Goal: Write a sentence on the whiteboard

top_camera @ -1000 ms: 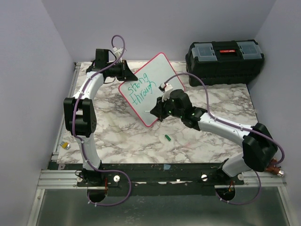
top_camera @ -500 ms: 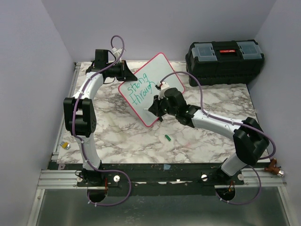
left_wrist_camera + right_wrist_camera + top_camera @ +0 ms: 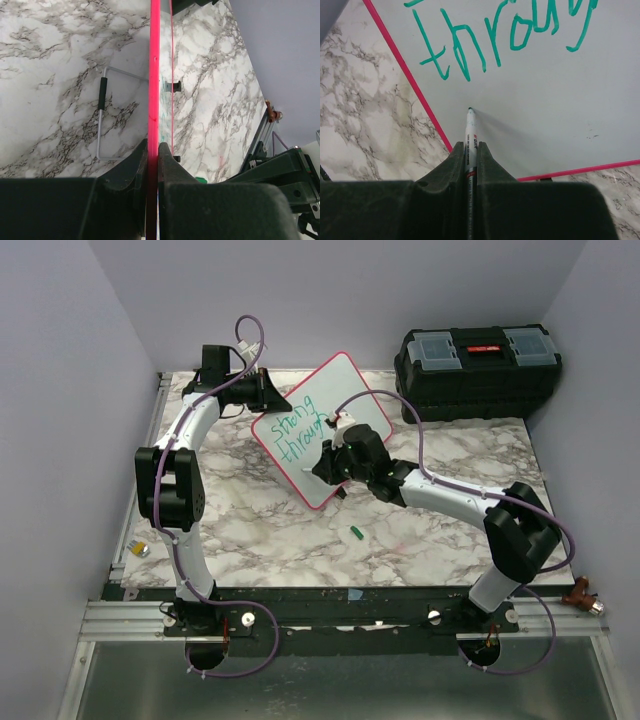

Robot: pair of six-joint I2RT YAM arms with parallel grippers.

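Top external: right jaws on marker (image 3: 470, 131), shifted left across whiteboard (image 3: 350, 390); left jaws unchanged, pinching its edge.

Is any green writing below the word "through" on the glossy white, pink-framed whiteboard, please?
No, in the right wrist view the whiteboard below the green "through" carries no green strokes.
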